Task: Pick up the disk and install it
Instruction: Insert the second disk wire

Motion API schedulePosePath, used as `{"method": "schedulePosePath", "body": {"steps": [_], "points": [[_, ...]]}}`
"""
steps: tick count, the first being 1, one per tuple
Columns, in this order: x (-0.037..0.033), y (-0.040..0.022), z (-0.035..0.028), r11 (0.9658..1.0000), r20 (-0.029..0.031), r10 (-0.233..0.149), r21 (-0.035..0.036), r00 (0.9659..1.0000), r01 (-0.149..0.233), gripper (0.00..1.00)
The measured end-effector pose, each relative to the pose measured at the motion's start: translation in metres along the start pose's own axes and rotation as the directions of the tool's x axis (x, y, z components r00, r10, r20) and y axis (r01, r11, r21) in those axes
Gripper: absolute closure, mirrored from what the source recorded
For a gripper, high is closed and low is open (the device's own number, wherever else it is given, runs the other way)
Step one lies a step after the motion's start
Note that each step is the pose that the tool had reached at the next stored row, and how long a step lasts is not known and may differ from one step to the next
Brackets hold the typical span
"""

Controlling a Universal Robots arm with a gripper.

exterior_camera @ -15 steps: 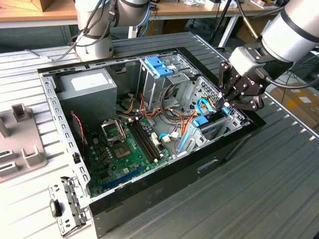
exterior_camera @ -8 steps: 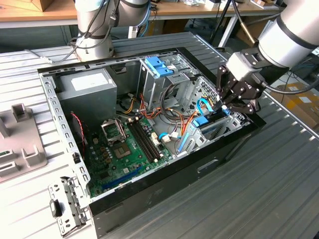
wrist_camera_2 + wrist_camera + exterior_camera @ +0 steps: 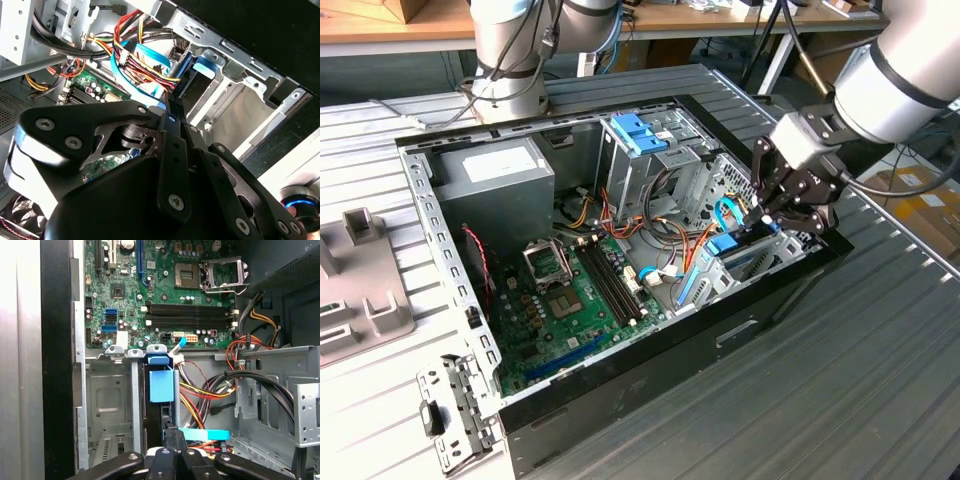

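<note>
The disk (image 3: 724, 244) stands on edge in the low drive bay at the open computer case's (image 3: 650, 350) right end in the exterior view. Its blue end tab (image 3: 161, 384) faces the motherboard, and the tab (image 3: 206, 64) also shows past the fingers in the second wrist view. My gripper (image 3: 761, 217) hangs over the bay at the disk's other end. Its black fingers look shut, with the tips (image 3: 174, 432) down by the disk's upper edge. I cannot tell whether they touch it. In the second wrist view the gripper (image 3: 173, 103) points at the bay's slot.
Red, yellow and blue cables (image 3: 205, 395) run beside the bay. A tall metal cage with a blue latch (image 3: 638, 131) stands behind it, with the power supply (image 3: 498, 172) and motherboard (image 3: 570, 300) further left. A second arm's base (image 3: 510, 70) is at the back, and grey fixtures (image 3: 360, 280) lie on the table.
</note>
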State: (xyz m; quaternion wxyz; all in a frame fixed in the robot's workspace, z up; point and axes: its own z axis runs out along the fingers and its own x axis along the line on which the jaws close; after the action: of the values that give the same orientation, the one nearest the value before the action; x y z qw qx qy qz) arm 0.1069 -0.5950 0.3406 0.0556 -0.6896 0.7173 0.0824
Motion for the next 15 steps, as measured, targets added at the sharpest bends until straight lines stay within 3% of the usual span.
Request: {"method": "schedulePosePath", "body": {"steps": [4, 6, 8, 10, 15], "points": [[0.0000, -0.0001, -0.0014, 1.0000, 0.0024, 0.000, -0.0001, 1.0000, 0.000, 0.89], [-0.0011, -0.0020, -0.0064, 1.0000, 0.0021, 0.000, -0.0001, 1.0000, 0.000, 0.89], [-0.0015, -0.0049, -0.0082, 1.0000, 0.0022, 0.000, -0.0001, 1.0000, 0.000, 0.89], [-0.0022, -0.0122, -0.0105, 1.0000, 0.0025, 0.000, -0.0002, 1.0000, 0.000, 0.89], [-0.0037, -0.0193, -0.0166, 1.0000, 0.0029, 0.000, -0.0003, 1.0000, 0.000, 0.89]]}}
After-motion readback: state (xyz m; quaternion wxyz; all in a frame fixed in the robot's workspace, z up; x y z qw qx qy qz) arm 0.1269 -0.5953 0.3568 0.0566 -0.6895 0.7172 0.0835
